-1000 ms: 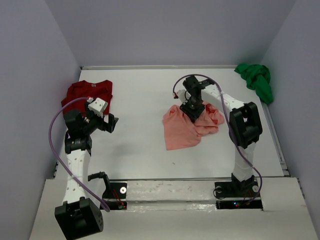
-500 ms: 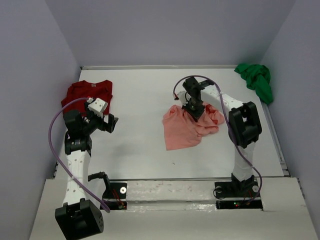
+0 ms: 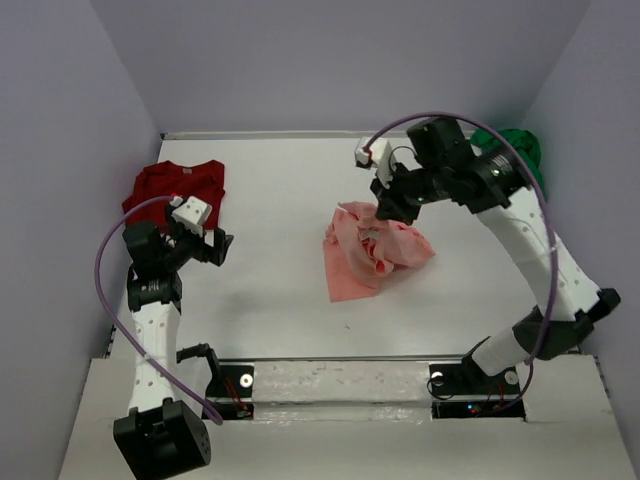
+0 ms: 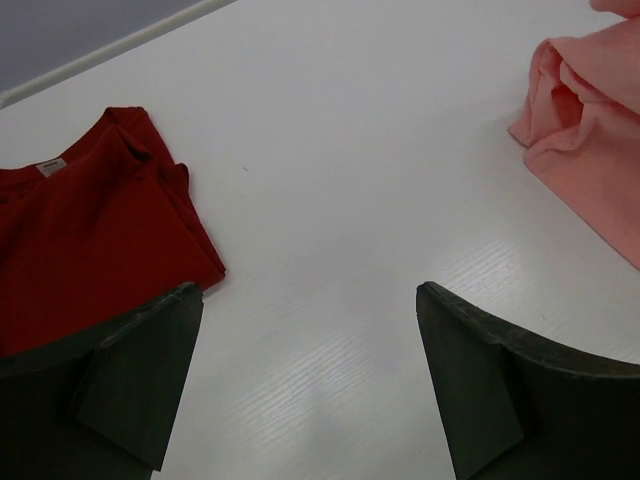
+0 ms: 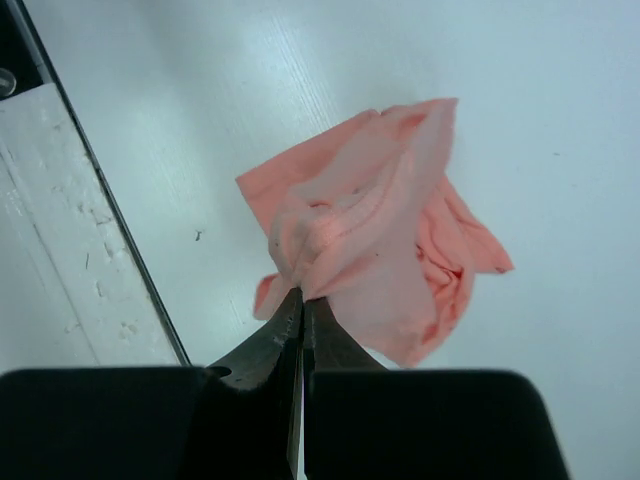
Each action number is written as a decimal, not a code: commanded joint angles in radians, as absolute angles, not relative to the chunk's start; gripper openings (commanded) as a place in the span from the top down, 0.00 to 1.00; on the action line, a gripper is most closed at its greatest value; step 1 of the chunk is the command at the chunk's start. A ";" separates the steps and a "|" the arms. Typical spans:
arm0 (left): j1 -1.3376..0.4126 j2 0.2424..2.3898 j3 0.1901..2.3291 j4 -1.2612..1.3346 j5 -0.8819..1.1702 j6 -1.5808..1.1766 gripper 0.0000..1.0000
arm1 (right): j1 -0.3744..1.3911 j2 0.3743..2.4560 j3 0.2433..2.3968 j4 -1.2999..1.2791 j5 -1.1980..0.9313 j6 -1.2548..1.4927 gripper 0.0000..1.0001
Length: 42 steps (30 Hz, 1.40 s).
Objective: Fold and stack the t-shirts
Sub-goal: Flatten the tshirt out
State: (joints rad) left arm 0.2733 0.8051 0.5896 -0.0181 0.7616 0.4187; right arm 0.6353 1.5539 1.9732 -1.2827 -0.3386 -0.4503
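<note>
The salmon-pink t-shirt [image 3: 370, 250] lies bunched at the table's middle right, its upper edge lifted. My right gripper [image 3: 385, 212] is shut on that edge and holds it up; in the right wrist view the cloth [image 5: 375, 250] hangs from the closed fingertips [image 5: 302, 300]. The dark red t-shirt [image 3: 180, 186] lies folded flat at the far left and shows in the left wrist view [image 4: 80, 230]. My left gripper [image 3: 222, 247] is open and empty just right of it, above bare table [image 4: 310, 400]. The bright green t-shirt [image 3: 515, 160] is crumpled at the far right corner.
Grey walls close in the white table [image 3: 280, 290] on the left, back and right. A raised rail [image 3: 560, 290] runs along the right edge. The arm bases and a white front ledge [image 3: 340, 385] sit at the near edge.
My right arm has swung up and out to the right, lifting the pink shirt's upper edge off the table. The shirt has bunched more. The left arm has barely moved.
</note>
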 commanded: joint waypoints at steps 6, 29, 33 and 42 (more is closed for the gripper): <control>0.318 0.756 0.606 0.021 0.836 0.394 0.01 | 0.554 1.202 1.755 -1.226 -0.045 -0.442 1.00; 0.057 0.943 0.707 -0.066 0.735 0.468 0.02 | 0.098 1.301 0.987 -0.532 0.713 -0.436 1.00; -0.083 1.072 0.802 -0.132 0.695 0.500 0.05 | 0.098 1.368 0.971 -0.520 0.669 -0.355 1.00; -0.301 1.495 1.145 -0.253 0.693 0.503 0.30 | 0.098 1.365 0.927 -0.497 0.469 -0.316 1.00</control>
